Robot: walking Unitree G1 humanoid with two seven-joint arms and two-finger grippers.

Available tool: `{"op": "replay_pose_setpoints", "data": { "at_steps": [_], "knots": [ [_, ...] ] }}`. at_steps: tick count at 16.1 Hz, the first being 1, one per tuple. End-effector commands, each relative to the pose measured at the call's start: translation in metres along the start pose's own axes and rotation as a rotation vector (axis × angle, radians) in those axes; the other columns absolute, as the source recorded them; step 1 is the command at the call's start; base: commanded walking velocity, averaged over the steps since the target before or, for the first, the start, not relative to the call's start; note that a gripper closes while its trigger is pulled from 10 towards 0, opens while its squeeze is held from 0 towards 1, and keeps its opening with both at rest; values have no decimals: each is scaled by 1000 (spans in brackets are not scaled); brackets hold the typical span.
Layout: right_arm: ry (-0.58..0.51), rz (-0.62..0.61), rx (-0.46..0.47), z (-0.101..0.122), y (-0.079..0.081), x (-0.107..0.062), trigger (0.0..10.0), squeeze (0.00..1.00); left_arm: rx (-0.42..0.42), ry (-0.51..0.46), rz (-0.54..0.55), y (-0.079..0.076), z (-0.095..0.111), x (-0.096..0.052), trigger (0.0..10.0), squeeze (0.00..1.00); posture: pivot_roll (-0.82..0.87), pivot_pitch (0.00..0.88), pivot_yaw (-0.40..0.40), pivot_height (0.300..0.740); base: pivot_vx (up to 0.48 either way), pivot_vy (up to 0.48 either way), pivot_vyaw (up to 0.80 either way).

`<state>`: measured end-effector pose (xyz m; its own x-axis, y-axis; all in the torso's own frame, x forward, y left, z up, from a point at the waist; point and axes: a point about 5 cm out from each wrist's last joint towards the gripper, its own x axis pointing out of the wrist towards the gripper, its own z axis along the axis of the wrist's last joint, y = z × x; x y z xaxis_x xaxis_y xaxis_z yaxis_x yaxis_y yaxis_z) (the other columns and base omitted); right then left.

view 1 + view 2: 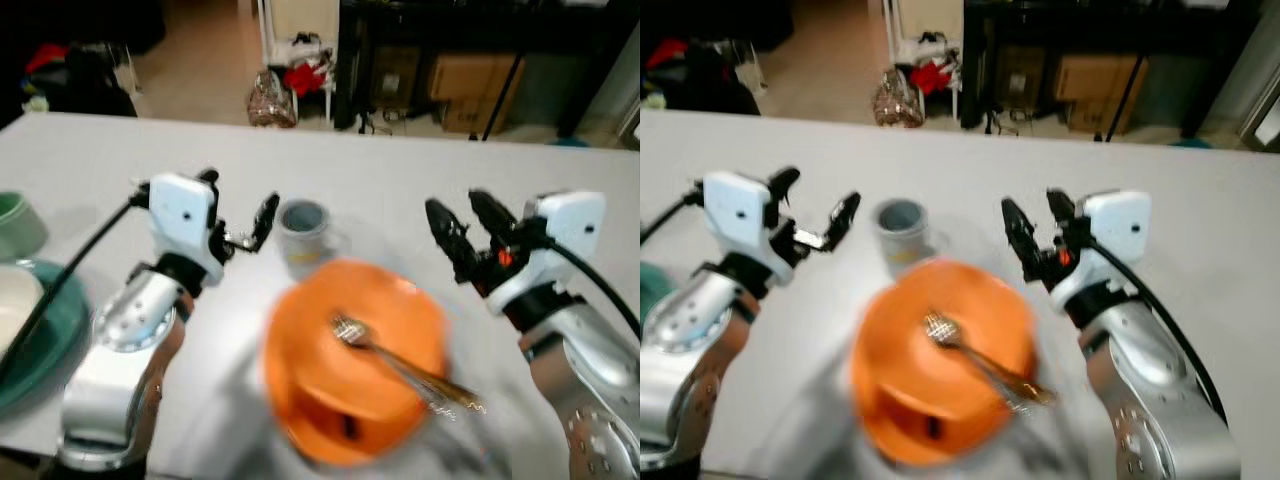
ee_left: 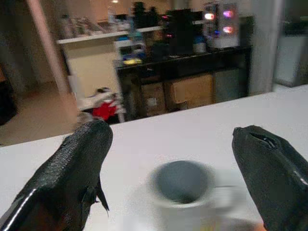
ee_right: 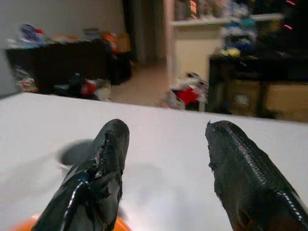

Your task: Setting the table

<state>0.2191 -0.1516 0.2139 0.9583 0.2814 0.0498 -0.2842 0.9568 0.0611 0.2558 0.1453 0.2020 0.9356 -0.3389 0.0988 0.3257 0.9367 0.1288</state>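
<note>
White table (image 1: 400,170) spans the whole view; both arms are raised over its near half, frames motion-blurred.

Orange plate (image 1: 320,385) sits between the two grippers, slightly nearer the robot than both. A fork (image 1: 400,365) lies across it, tines toward plate centre, handle running past the rim on the right gripper's side.

Teal plate (image 1: 45,345) with a white bowl (image 1: 15,305) on it is well out to the left of the left arm; a green bowl (image 1: 15,225) sits just beyond that.

Grey mug (image 1: 303,228) stands just beyond the orange plate's far rim, right beside the left gripper's (image 1: 238,210) fingertips. In the left wrist view the mug (image 2: 185,190) sits dead between the fingers (image 2: 79,166), not touching either.

Left gripper: spread wide, empty, aimed at the mug.
Right gripper (image 1: 468,228): spread wide, empty, hovering just right of the orange plate, fingers pointing across the table; bare tabletop ahead of it.

Judgement: step in hand looks like moving the whole robot right along the table with both arms held still. Next move calls for carrying on to the right, past the mug and plate, with both grippers open. Risks are knocking the mug over with one fingertip, or clipping the plate rim.
</note>
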Motion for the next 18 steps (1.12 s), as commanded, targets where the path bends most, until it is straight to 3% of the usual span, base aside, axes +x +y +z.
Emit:
{"op": "replay_pose_setpoints", "data": {
  "at_steps": [1, 13, 18],
  "knots": [
    [-2, -10, 9, 1, 0, -2, 10000, 0, 11, -18, 1, 1, 6, 1, 10000, 0, 45, 0, 54, 740, 0, -364, 0],
    [27, -170, 13, -18, -18, -14, 10000, 0, 8, 5, 14, 2, 0, 8, 10000, 0, 18, 0, 79, 740, 0, -342, 0],
    [57, -147, -5, -23, -19, -15, 10000, 0, 8, 14, 4, -1, -5, 8, 10000, 0, 13, 0, 79, 740, 0, -323, 0]
  ]
}}
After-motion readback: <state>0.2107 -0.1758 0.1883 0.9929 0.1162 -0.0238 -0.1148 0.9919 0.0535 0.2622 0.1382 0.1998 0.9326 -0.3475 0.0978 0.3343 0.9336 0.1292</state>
